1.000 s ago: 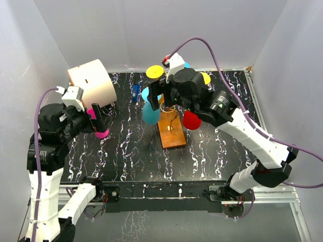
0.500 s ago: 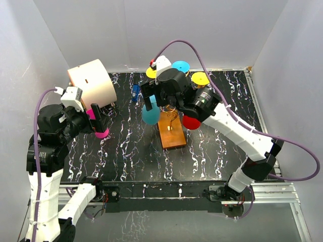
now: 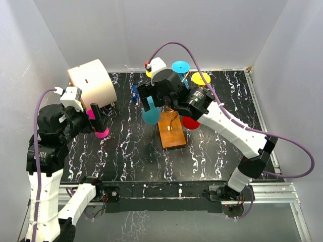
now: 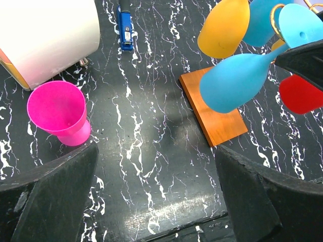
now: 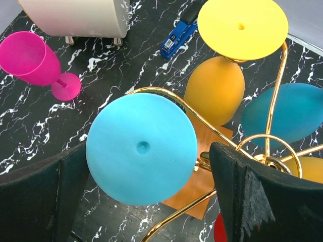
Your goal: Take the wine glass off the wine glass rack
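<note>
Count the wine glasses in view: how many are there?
6. A pink glass stands on the table. Five hang on the rack: a light blue glass, a yellow glass, a second yellow glass, a darker blue glass, a red glass. Others may be hidden.

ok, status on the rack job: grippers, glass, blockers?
Open, empty: left gripper and right gripper. Right over light blue glass foot, glass hanging on rack. Close beside: yellow glass.

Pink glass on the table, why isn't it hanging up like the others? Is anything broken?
The pink plastic wine glass is the odd one out: it stands upright on the black marbled table, apart from the gold wire rack, where the other coloured glasses hang bowl-down. Nothing looks spilled or broken.
</note>
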You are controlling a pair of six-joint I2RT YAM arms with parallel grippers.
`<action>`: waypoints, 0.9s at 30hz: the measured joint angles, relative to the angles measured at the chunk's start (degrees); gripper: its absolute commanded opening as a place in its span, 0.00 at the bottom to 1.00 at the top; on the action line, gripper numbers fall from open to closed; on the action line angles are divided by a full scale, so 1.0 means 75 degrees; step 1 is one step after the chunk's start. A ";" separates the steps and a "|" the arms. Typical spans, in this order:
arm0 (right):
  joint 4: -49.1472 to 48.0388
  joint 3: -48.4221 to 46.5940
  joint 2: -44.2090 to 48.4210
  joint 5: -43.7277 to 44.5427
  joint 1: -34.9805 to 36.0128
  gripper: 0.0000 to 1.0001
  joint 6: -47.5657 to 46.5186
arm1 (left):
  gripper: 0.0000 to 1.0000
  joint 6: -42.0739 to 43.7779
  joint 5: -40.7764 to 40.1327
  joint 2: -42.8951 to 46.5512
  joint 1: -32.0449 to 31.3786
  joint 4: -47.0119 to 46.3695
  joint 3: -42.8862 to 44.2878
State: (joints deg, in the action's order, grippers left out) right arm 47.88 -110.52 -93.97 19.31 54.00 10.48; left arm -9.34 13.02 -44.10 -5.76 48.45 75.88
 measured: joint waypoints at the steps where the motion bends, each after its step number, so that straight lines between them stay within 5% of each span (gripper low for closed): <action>1: 0.0003 -0.0012 -0.0012 0.0015 0.0000 0.96 -0.0006 | 0.99 -0.0003 -0.0015 0.0000 0.0000 0.0000 0.0000; 8: 0.0006 -0.0248 -0.0166 0.0047 0.0003 0.89 -0.0047 | 0.99 -0.0012 -0.0041 0.0000 0.0000 0.0000 0.0000; 14: 0.0012 -0.0309 -0.0321 0.0050 0.0017 0.93 -0.0085 | 0.99 -0.0035 -0.0058 0.0003 0.0000 0.0006 0.0000; 27: 0.0009 -0.0309 -0.0399 0.0108 0.0087 0.75 -0.0134 | 0.99 -0.0603 -0.0393 0.0009 0.0000 0.0076 0.0000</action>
State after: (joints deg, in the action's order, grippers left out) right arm 47.94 -112.84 -96.97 20.12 54.65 9.47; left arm -13.87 10.07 -44.03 -5.76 49.01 75.88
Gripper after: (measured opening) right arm 0.795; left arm 0.985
